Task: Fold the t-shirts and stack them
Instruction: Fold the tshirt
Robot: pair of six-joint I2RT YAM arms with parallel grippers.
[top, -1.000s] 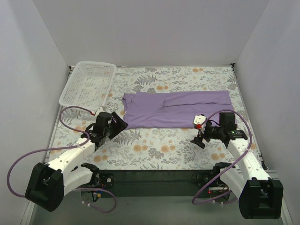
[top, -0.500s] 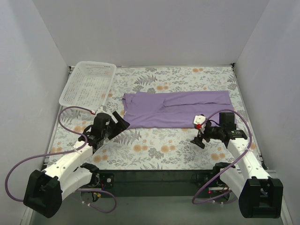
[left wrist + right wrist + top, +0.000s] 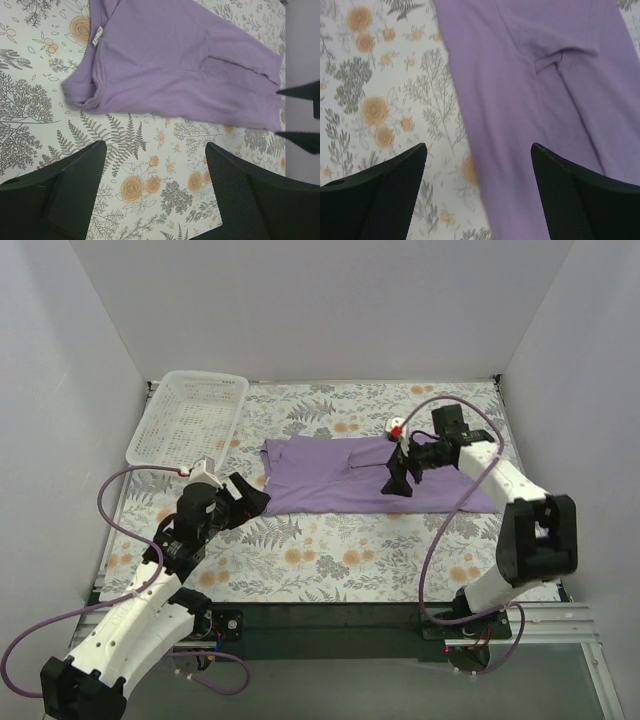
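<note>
Your t-shirt [image 3: 380, 472] lies flat as a long lavender band across the far half of the floral surface [image 3: 330, 550], running from near the left side almost to the right wall.

Right claw [image 3: 398, 475]: you're hanging over the shirt itself, about the middle of the band. Its jaws are wide apart, nothing between them. In the right wrist view the claw [image 3: 478, 147] straddles the shirt's edge: purple cloth under one finger, bare flowered surface under the other. A small pucker in the fabric [image 3: 552, 59] sits just beyond the fingertips, where a folded layer ends.

Left claw [image 3: 248, 502]: you're off the cloth, over the bare surface just near the shirt's left end. Jaws apart here too, gripping nothing. From the left wrist the claw [image 3: 155, 146] frames only printed ferns and roses, and the shirt lies beyond the tips. The left end of the shirt is bunched into a soft roll [image 3: 80, 95], and the small white neck label [image 3: 96, 36] shows just past it.

Around you, the white mesh basket [image 3: 190, 420] sits at the far left corner, apart from the shirt. Over the shirt's right end the right arm reaches across, and its purple cable [image 3: 445, 530] trails down across the near surface. Nothing lies between the left claw and the rolled end.
</note>
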